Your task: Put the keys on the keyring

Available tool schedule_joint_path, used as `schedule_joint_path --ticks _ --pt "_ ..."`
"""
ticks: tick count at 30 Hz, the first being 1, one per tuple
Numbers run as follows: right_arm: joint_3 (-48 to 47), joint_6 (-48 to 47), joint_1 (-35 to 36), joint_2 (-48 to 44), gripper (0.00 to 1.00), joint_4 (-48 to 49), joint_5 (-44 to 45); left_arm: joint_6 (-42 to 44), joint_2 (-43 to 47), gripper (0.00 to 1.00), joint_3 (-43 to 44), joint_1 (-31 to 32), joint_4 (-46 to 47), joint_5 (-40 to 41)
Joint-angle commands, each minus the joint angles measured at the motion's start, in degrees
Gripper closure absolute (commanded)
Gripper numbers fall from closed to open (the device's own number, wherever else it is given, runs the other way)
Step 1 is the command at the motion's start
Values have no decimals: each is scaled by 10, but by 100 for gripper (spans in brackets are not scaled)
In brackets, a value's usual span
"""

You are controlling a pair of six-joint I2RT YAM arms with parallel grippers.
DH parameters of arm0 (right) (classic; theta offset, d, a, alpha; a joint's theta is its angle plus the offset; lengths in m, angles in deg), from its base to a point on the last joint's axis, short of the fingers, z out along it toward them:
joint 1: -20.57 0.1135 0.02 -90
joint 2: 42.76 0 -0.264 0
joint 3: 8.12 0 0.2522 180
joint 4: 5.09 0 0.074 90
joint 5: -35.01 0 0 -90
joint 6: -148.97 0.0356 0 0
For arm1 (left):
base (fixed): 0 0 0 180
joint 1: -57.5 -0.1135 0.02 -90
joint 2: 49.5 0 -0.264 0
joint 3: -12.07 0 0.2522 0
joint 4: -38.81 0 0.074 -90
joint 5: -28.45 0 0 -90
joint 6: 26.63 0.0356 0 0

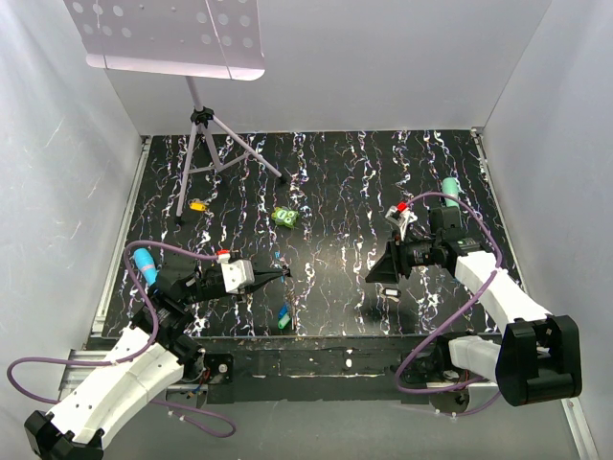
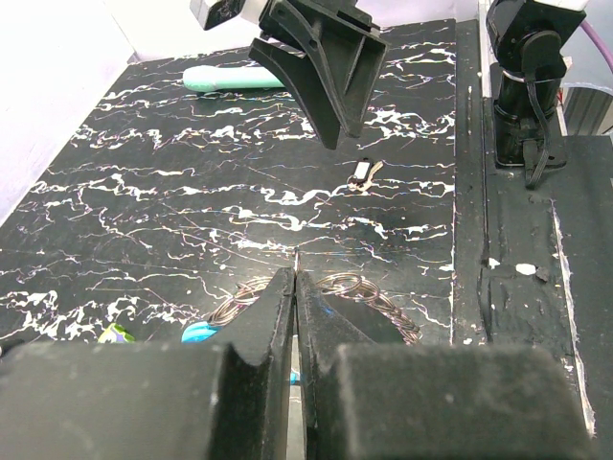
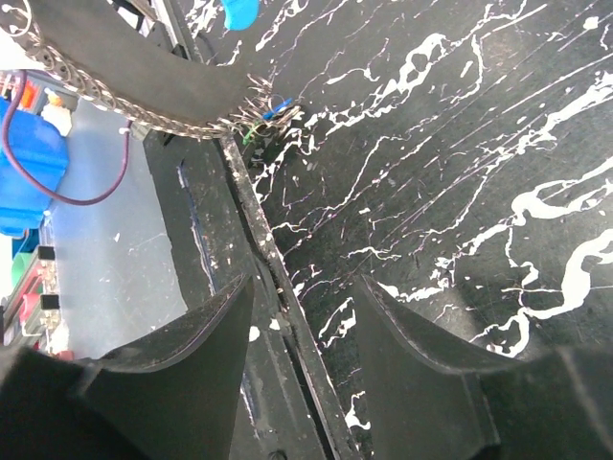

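— Just past the tips of the left jaws, low in the left wrist view, lies the keyring [image 2: 356, 282]. It shows as loops of thin grey chain up above the black marbled table [image 1: 345, 192], on either side of the fingertips [image 2: 280, 292].

— Are those jaws holding it?

— They are pressed flat together with no gap. A thin sliver sticks out between the tips, but I cannot tell whether it belongs to the chain. The chain is up off the table, so they must be pinching it.

— And the right jaws?

— Spread well apart. Only bare table and its near edge show between the fingers [image 3: 196, 355], and they touch nothing. They face the left jaws from well apart.

— Where are the keys?

— From the top camera the keys [image 1: 284, 317] are a black and white speck near the table's front edge. They lie near the right jaws, on the side toward the arm bases, and are too small to count.

— What is hidden or hard to read?

— Much of the chain is behind the left fingers. A blue piece [image 2: 201, 332] peeks out beside them, cut off, and I cannot tell whether it is the clip or a tag. In the right wrist view the keyring's chain [image 3: 91, 84] runs under a dark shape at top left and is cut by the frame's edge. From above it is nearly lost in the table's pattern.
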Motion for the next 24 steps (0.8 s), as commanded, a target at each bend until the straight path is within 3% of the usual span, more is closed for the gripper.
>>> schedule_joint_path --ticks 1,16,24 --pt "-22 -17 -6 -14 45 -12 21 6 6 100 18 -4 7 5" --pt "-62 -287 -6 -37 44 -187 197 5 10 100 19 -4 7 0" --pt "-72 -325 -6 -24 44 -199 241 5 11 100 20 -4 6 0"
